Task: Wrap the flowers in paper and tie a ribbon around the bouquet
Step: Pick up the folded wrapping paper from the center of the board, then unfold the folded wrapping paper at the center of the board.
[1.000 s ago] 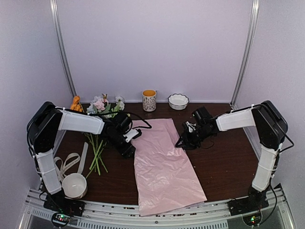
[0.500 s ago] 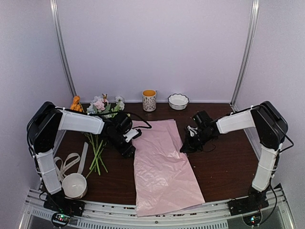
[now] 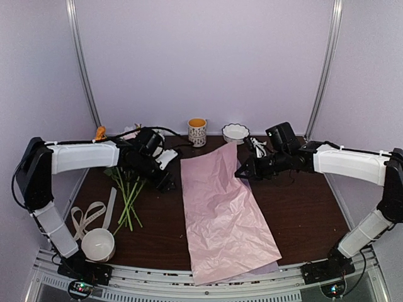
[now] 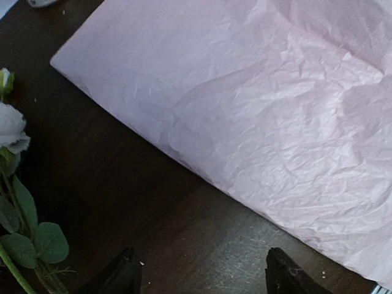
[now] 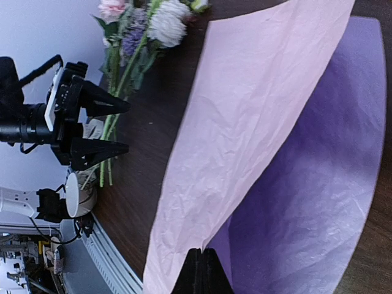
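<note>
Dark table (image 3: 296,214); right pincer (image 3: 240,174) pinches paper (image 3: 220,214) edge.

A dark brown table (image 3: 302,214) fills the floor of a lilac-walled booth (image 3: 201,63). At its far edge, about 12 o'clock, stands a patterned mug (image 3: 197,132) with an orange inside, and a small white scalloped bowl (image 3: 235,133) sits near it toward 1 o'clock (the two are apart, not touching). A plain white round bowl (image 3: 99,244) sits at about 7 o'clock, close to the metal rail (image 3: 157,277) along the near side.
</note>
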You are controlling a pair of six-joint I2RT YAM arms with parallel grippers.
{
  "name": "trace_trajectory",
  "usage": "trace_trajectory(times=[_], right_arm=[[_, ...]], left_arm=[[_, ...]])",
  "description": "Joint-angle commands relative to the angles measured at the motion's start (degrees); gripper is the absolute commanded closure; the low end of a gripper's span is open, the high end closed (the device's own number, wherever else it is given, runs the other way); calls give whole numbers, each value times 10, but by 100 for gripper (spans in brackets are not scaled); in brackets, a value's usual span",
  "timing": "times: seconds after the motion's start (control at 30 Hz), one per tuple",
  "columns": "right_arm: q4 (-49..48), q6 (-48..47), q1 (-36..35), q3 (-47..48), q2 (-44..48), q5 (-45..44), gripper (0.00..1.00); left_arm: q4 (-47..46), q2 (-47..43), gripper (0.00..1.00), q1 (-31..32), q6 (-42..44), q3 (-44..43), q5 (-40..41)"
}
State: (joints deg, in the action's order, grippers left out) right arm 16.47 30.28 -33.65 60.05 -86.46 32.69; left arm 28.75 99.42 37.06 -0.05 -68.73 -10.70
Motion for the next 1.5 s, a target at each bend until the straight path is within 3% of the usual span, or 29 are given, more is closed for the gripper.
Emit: trace_trajectory(times=[0.0, 0.17, 0.37, 0.63, 0.9, 1.13, 1.2, 1.27, 1.37, 1.4, 1.47], right_arm=[[20, -37, -56, 45, 10, -50, 100], [63, -128, -161, 113, -10, -180, 100], [66, -175, -240, 162, -75, -294, 100], [43, -188, -285, 204, -140, -315, 100], [39, -188, -297, 218, -160, -307, 100], [27, -200, -305, 219, -161, -287, 100], [28, -203, -305, 220, -159, -288, 100], [28, -206, -306, 219, -157, -288, 100], [28, -211, -305, 217, -151, -283, 100], [29, -212, -305, 216, -148, -281, 100], [35, -213, -304, 216, -136, -282, 100]], left_arm=[[-5, -73, 25, -2, -3, -44, -78], [-85, -131, 19, -23, -103, -40, -170], [-165, -131, 9, -44, -205, -18, -234], [-201, -121, 7, -43, -255, 20, -202], [-143, -94, 10, -45, -229, 24, -130], [-203, -73, 14, -45, -239, 34, -178], [-196, -66, 21, -45, -240, 32, -185], [-195, -59, 44, -45, -238, 34, -200], [-204, -55, 90, -45, -239, 39, -222], [-205, -56, 100, -46, -238, 42, -226], [-204, -61, 100, -51, -230, 44, -227]])
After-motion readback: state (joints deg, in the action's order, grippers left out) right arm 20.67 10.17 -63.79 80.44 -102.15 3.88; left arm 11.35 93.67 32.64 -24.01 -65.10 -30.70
